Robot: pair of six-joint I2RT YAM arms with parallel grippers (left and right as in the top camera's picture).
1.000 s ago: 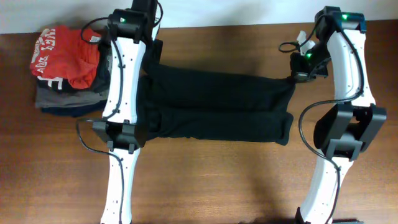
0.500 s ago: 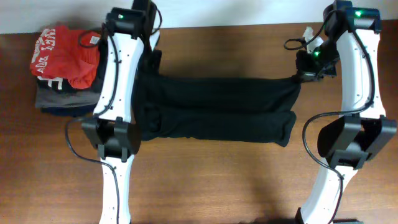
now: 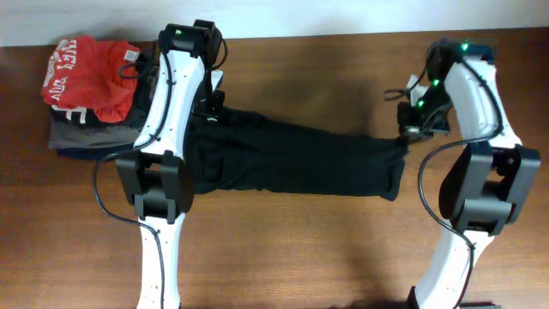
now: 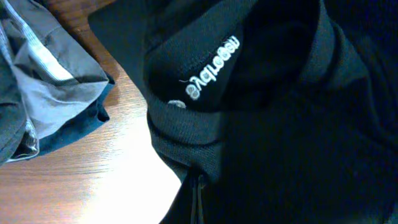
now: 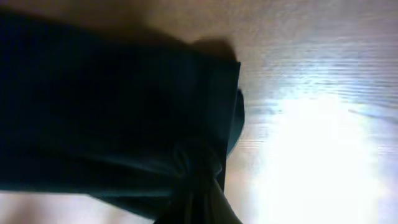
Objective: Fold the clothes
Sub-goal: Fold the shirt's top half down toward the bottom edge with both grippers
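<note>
Trousers: a pair of black trousers point(image 3: 300, 163) lies lengthwise across the middle of the wooden table point(image 3: 300, 249), waist toward 9 o'clock, cuffs toward 3 o'clock.
What changed: a second ago the two legs lay side by side with a clear crease between them. Now the far leg has been drawn toward 6 o'clock and overlaps the near one, so the garment looks narrower.
Meaning for the task: by my reading, the leg-over-leg fold is under way but not laid flat; the far edge slants and sits raised at both ends.
Right gripper: the right gripper point(image 3: 408, 129) is at the cuff corner, about 2 o'clock on the garment. Its wrist view shows dark cloth bunched into a tight pinch, so it appears closed on the cuff.
Left gripper: the left gripper point(image 3: 210, 110) is over the waistband, about 10 o'clock on the garment. Its wrist view is filled with black cloth bearing a white logo point(image 4: 211, 65); the fingers are hidden, so I cannot tell whether it grips.
Surroundings: a stack of clothes point(image 3: 86, 129), with a red shirt point(image 3: 90, 77) on top, sits at the table's 10 o'clock, just beside the waist.
</note>
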